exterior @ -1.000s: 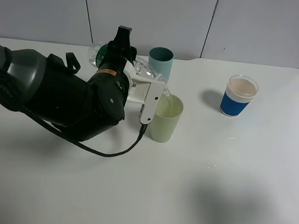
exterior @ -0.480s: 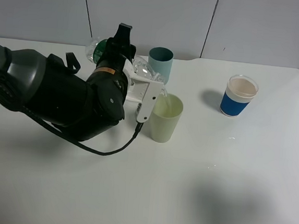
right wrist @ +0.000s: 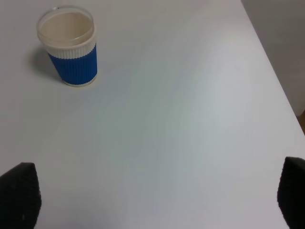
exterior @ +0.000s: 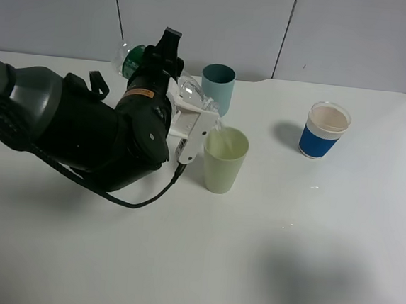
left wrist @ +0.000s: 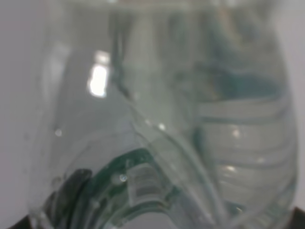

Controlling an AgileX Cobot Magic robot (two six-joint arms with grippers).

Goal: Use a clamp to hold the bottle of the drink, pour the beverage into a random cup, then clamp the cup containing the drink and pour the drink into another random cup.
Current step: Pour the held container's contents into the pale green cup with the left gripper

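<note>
Aslant, bottle [exterior: 192,92] over yellow-green cup [exterior: 223,162].

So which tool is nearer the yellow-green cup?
Left. The left tool holds the bottle tipped over the yellow-green cup; the right tool, outside the high view, faces the blue-banded cup.

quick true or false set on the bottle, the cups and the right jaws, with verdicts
1. The small clear plastic bottle with a dark green label is tipped toward the tall pale yellow-green plastic cup. True.
2. The short blue-banded cup lies on its side. False: it stands upright.
3. The teal straight-sided cup stands behind the yellow-green cup. True.
4. The right gripper has its jaws shut on the blue-banded cup. False: they are open, apart from it.
</note>
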